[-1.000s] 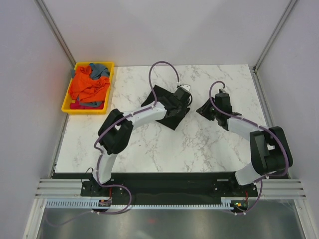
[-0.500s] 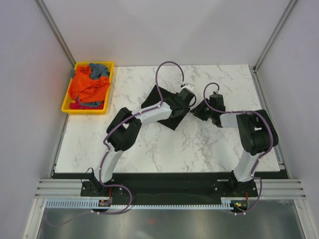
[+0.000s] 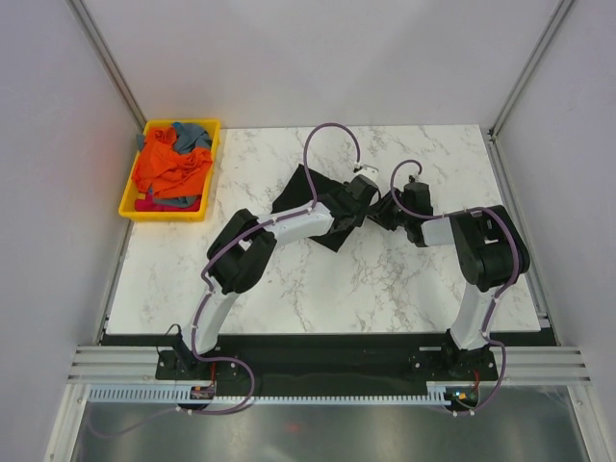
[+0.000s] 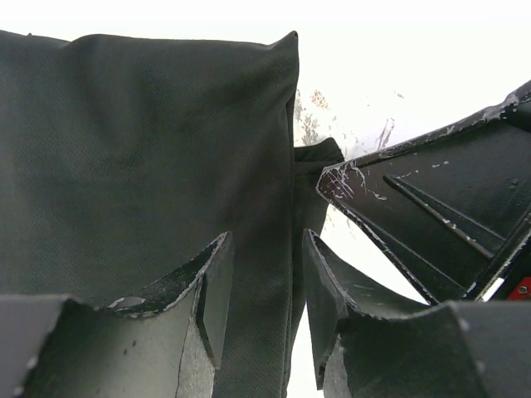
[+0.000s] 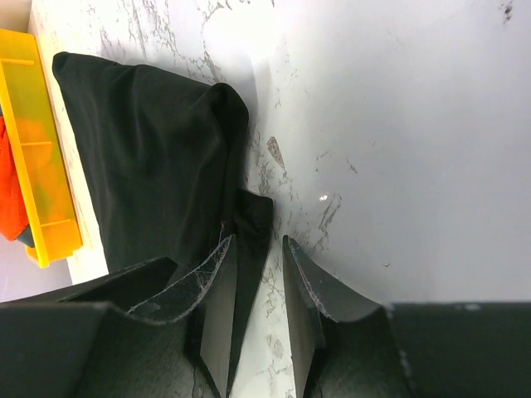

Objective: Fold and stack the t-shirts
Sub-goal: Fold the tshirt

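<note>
Step in hand: a fold on the black t-shirt [image 3: 306, 191], which lies as a compact shape at the middle of the table [image 3: 385, 289]. My left gripper [image 4: 264, 240] and right gripper [image 5: 259, 240] meet at its right-hand edge.

Left fingers straddle a strip of black cloth; I cannot tell whether they clamp it. Right fingers stand parted about a cloth corner with marble showing beside it, so no clamp.

Next move, as I judge it: close both on that edge, lift together, carry it across evenly.

Count:
- Black shirt: one.
- Yellow tray [image 3: 125, 207]: one.
- In the tray: one orange t-shirt [image 3: 168, 168], one grey-blue t-shirt [image 3: 192, 133] and one crimson garment visible; anything beneath is uncertain.
</note>
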`<state>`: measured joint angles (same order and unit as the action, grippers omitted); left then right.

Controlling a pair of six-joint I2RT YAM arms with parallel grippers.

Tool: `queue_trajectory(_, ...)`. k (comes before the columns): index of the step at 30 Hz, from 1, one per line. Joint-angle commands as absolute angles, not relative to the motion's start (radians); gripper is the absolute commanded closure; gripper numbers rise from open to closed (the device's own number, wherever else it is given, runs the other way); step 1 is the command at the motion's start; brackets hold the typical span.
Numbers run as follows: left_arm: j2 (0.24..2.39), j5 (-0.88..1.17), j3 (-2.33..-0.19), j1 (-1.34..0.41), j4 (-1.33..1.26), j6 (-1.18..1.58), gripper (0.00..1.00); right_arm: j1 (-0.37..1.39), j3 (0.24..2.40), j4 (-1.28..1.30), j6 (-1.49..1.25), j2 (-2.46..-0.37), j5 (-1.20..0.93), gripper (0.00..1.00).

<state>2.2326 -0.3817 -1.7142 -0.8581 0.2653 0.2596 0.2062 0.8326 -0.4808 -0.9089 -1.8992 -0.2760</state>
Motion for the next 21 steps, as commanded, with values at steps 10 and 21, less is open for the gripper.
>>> queue_trajectory(10,2.286,-0.385,-1.712,-0.862,0.216,0.221,0.54,0.203,0.851,-0.492,-0.907,-1.924,-0.271,0.65)
queue_trajectory(21,2.247,-0.405,-1.7,-0.87,0.221,0.213,0.98,0.204,0.885,-0.48,-0.902,-1.96,-0.268,0.88)
